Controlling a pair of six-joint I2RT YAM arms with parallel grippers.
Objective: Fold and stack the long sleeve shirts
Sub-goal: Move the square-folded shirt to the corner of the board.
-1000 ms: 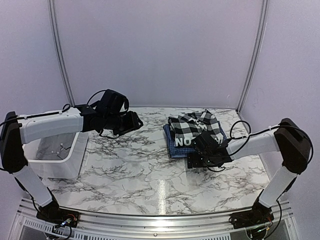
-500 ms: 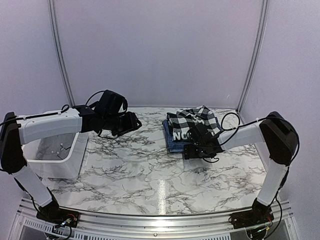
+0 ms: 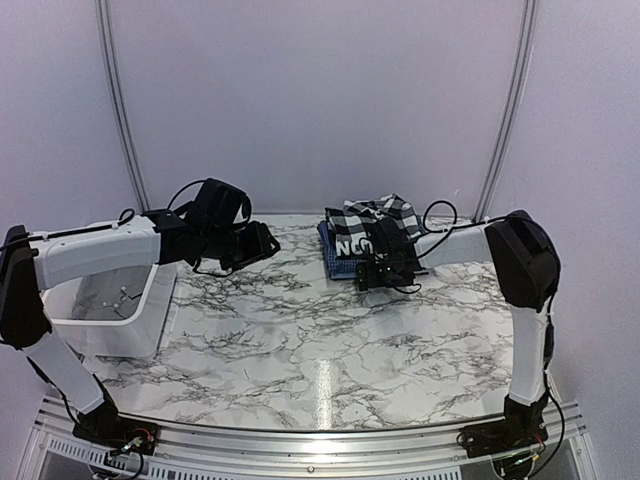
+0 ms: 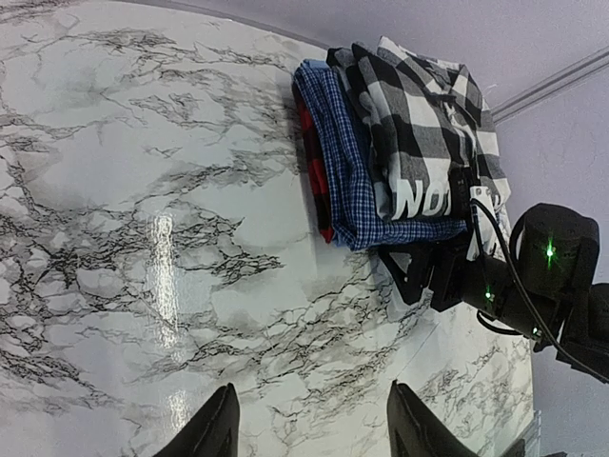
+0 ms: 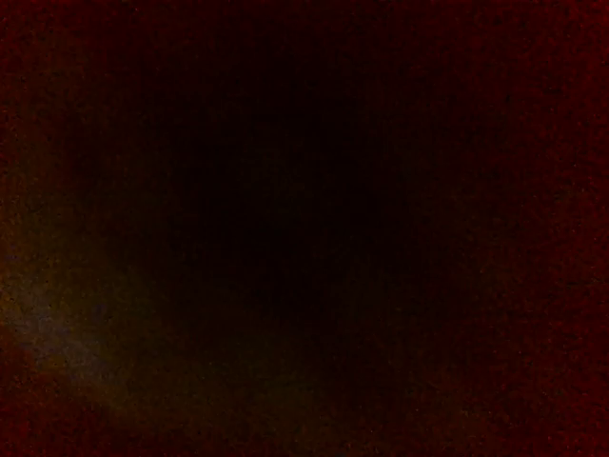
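Note:
The black-and-white buffalo-check shirt [image 3: 372, 222] with white lettering lies folded on top of the folded blue fine-checked shirt [image 3: 336, 262] at the back of the table. Both show in the left wrist view, the check shirt [image 4: 419, 124] above the blue one [image 4: 347, 162]. My right gripper [image 3: 385, 272] is low against the stack's near edge and also shows in the left wrist view [image 4: 428, 276]. Its own view is black, so its jaws cannot be read. My left gripper [image 3: 262, 243] is open and empty above bare table, left of the stack [image 4: 314, 424].
A white plastic bin [image 3: 150, 300] stands at the left edge under my left arm. A red cloth edge [image 4: 309, 143] shows beneath the blue shirt. The marble table [image 3: 300, 330] spreads in front of the stack. Walls close the back and sides.
My right gripper and the shirt stack have moved together toward the back and left of the table. My left arm has barely moved.

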